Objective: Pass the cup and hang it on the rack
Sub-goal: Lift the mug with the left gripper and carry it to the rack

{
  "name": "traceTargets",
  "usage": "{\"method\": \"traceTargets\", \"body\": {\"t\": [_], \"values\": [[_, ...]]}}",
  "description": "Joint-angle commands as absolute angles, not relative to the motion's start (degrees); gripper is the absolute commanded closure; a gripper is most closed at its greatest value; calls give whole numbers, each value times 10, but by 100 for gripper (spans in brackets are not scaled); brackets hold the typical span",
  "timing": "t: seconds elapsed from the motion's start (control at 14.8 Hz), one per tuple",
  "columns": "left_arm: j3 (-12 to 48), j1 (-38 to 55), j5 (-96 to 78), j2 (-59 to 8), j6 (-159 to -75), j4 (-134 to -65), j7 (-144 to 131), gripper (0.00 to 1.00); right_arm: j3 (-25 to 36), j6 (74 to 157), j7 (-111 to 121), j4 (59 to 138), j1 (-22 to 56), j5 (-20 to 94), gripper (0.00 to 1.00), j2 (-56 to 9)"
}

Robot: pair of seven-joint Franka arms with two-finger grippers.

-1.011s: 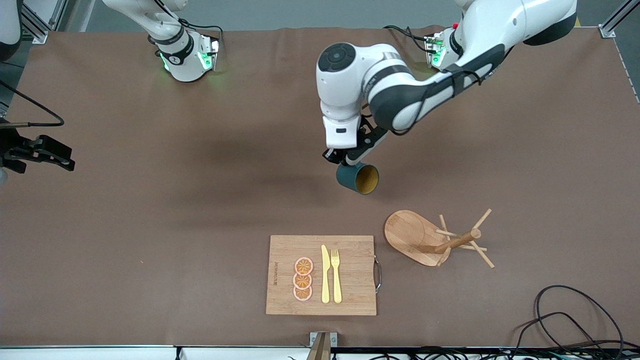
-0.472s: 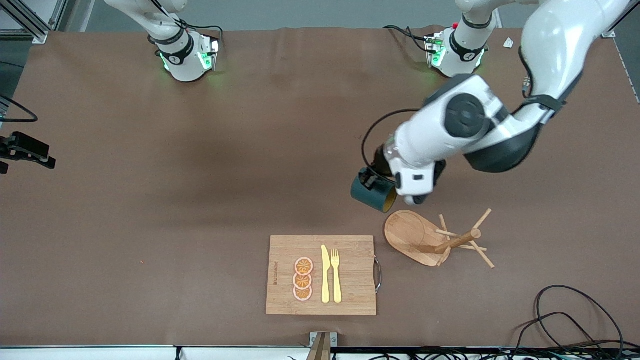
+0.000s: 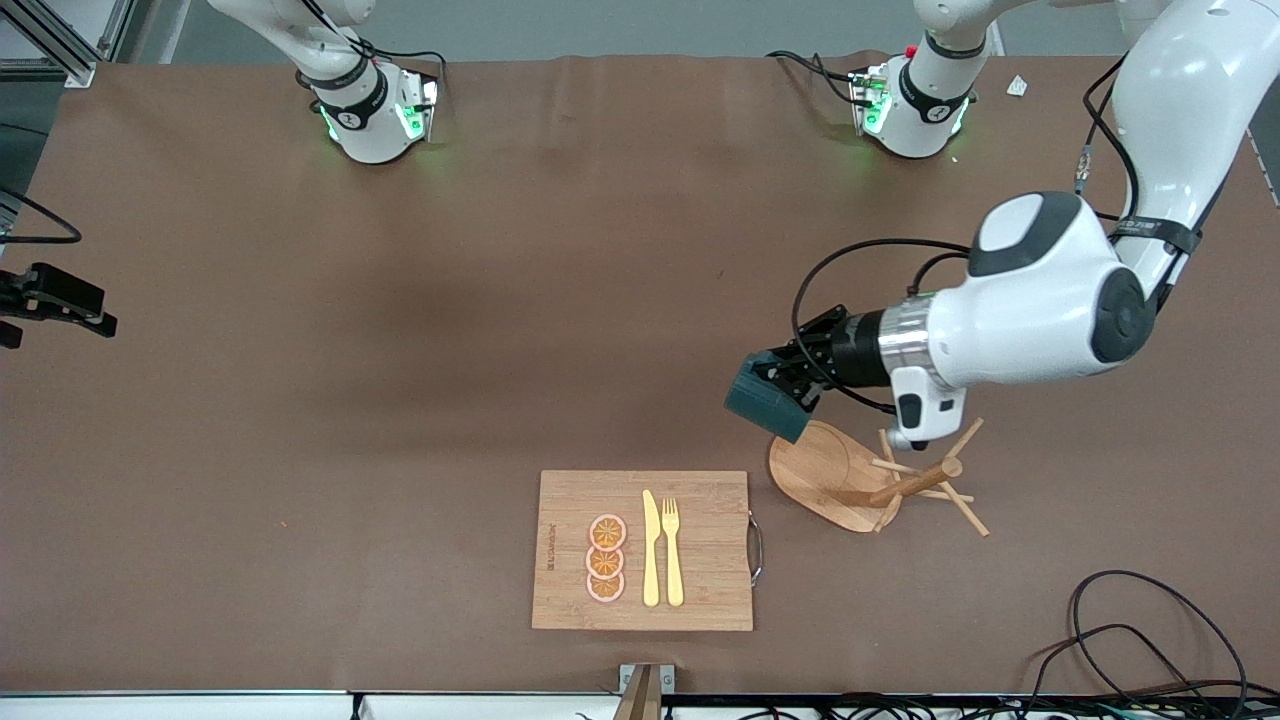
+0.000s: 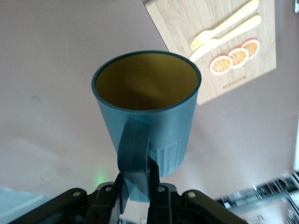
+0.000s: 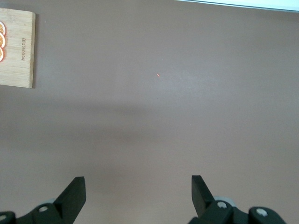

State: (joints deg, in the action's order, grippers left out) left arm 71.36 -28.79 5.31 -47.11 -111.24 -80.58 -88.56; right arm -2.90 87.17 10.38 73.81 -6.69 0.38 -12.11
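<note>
Beside rack (image 3: 835, 480), cutting board (image 3: 700, 520), cutlery (image 3: 660, 548)

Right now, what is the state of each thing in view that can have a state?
Cup: held in the air by its handle, tipped on its side, over the table beside the rack base, not yet hung.
Rack: standing on the table, pegs bare.
Left pincer: shut on the cup handle.
Right pincer: open, holding nothing, waiting at the right arm's end.
Knife and fork: lying on the cutting board.
</note>
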Motion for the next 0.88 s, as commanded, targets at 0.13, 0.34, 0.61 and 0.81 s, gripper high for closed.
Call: {"method": "traceTargets", "body": {"t": [0.13, 0.34, 0.61, 0.81], "values": [[682, -338, -74, -480, -1121, -807, -773, 99, -33, 871, 105, 746, -67, 7, 0, -111], [647, -345, -125, -480, -1118, -807, -718, 99, -33, 871, 109, 746, -67, 6, 0, -111], [619, -356, -173, -481, -1115, -808, -655, 99, -33, 871, 110, 746, -67, 7, 0, -111], [613, -376, -186, -482, -1114, -811, -616, 99, -33, 870, 111, 746, -67, 7, 0, -111]]}}
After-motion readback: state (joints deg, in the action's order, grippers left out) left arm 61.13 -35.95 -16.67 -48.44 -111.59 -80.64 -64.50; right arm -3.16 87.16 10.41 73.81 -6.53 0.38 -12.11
